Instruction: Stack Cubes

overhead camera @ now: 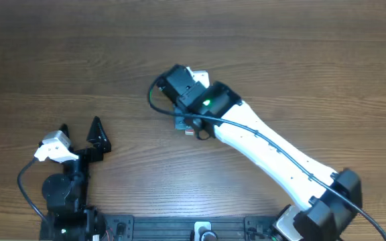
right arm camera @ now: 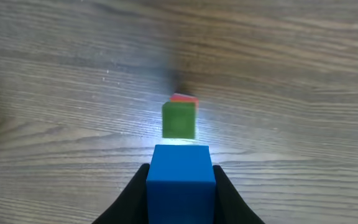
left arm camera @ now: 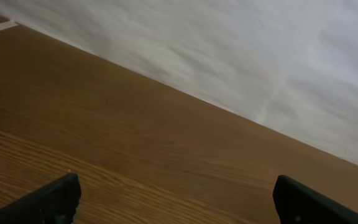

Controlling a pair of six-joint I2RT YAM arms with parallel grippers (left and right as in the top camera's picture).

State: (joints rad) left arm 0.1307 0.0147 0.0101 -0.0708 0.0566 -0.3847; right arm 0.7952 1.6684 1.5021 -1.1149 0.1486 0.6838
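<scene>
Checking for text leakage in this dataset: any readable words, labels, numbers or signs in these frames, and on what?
None can be read.
The blue cube, the green cube and what shows of the red cube have plain faces.
The wooden table bears no print.
The right arm shows no legible marking; its green light is a lamp, not a sign.
</scene>
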